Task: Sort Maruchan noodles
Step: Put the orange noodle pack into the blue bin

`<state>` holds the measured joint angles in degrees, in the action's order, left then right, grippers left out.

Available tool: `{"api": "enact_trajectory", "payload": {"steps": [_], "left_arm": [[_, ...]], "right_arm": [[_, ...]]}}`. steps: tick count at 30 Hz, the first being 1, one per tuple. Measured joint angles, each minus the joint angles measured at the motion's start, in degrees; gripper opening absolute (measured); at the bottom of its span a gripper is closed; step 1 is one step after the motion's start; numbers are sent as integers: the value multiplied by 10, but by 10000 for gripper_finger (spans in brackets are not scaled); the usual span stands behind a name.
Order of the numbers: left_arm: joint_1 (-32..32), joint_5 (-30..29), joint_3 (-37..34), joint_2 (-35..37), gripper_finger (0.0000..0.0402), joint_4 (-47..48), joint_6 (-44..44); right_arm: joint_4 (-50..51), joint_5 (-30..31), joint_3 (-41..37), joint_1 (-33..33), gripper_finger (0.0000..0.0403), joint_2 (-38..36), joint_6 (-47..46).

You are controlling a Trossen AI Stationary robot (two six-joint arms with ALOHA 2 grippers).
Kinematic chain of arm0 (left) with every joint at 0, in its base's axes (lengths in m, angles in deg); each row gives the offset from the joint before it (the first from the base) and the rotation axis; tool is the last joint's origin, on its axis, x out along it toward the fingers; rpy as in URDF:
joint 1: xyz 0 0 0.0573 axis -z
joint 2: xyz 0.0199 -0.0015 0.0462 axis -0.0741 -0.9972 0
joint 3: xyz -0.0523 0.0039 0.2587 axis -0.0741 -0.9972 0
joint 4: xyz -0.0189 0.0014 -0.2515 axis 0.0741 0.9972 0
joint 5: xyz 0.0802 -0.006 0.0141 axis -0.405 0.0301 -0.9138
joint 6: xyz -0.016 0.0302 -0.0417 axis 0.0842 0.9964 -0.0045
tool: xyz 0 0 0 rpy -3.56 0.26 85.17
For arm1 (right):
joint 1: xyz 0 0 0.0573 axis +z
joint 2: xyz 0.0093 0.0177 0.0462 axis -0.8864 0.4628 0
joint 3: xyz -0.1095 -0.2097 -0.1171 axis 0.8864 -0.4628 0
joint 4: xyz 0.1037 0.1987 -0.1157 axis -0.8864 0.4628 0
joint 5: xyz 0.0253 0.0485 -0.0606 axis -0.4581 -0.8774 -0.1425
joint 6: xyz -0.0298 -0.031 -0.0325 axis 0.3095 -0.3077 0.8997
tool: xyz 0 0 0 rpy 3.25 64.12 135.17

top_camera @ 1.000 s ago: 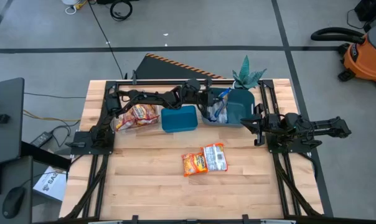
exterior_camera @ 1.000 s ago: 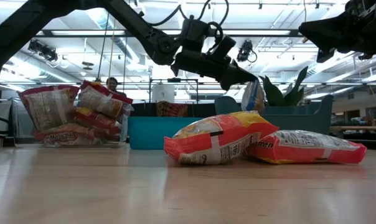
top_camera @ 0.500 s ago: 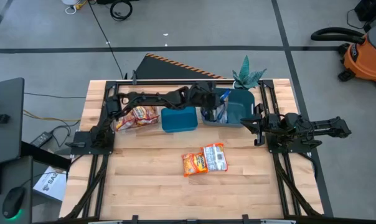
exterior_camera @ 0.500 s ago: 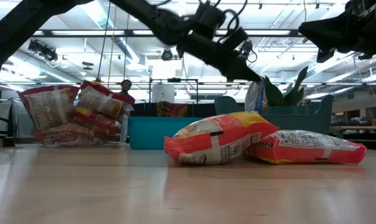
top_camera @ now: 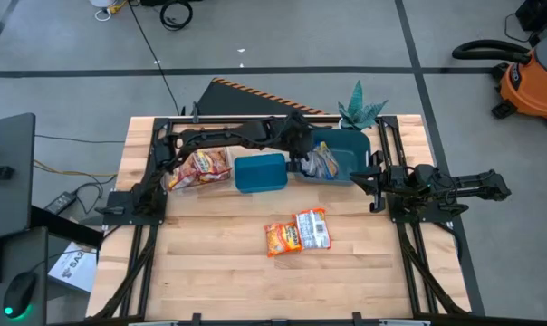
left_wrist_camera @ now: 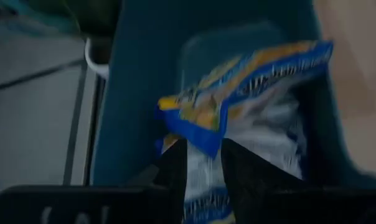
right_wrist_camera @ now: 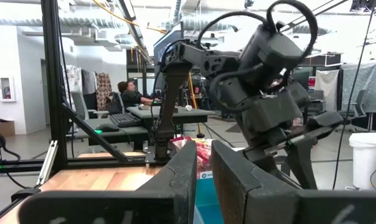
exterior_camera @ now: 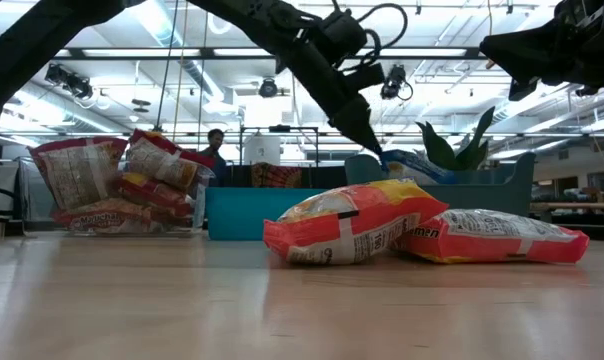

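Blue-and-silver noodle packet (left_wrist_camera: 250, 93) just released, dropping into the open teal bin (top_camera: 346, 156) at upper centre-right of the overhead frame, tilted nearly flat above the bin's rim in the low shot. Left gripper (top_camera: 308, 156) opening above that packet, arm stretched across from the upper left, reaching past the second teal bin (top_camera: 260, 172). Lower down, mid-frame: orange packet (top_camera: 282, 238) and red packet (top_camera: 312, 228) lying side by side on the wooden table (top_camera: 219, 272), touching, the orange one partly in front in the low view. Far upper left: clear box (exterior_camera: 112, 215) stuffed with red packets (top_camera: 201, 168). Right gripper (top_camera: 379, 184) parked at the right edge, well apart from everything, fingers close together with a thin gap, holding nothing.
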<state>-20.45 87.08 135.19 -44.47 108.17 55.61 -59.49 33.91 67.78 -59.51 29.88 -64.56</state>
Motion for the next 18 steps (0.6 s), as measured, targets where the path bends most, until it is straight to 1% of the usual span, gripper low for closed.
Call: {"api": "enact_trajectory", "payload": {"steps": [5, 7, 8, 10, 13, 15, 16, 18], "left_arm": [[-3, 3, 0, 7, 105, 27, 9], [2, 26, 0, 14, 106, 64, 24], [7, 44, 0, 17, 106, 81, 27], [17, 100, 0, 23, 106, 136, 42], [35, 210, -1, 26, 106, 231, 66], [49, 274, -1, 27, 106, 269, 71], [56, 295, -1, 27, 106, 285, 69], [73, 309, -1, 27, 106, 306, 55]], "right_arm": [[0, 0, 0, 0, 55, 0, 0], [0, 0, 0, 0, 55, 0, 0], [0, 0, 0, 0, 55, 0, 0], [0, 0, 0, 0, 55, 0, 0], [0, 0, 0, 0, 55, 0, 0], [0, 0, 0, 0, 55, 0, 0], [0, 0, 0, 0, 55, 0, 0], [0, 0, 0, 0, 55, 0, 0]]}}
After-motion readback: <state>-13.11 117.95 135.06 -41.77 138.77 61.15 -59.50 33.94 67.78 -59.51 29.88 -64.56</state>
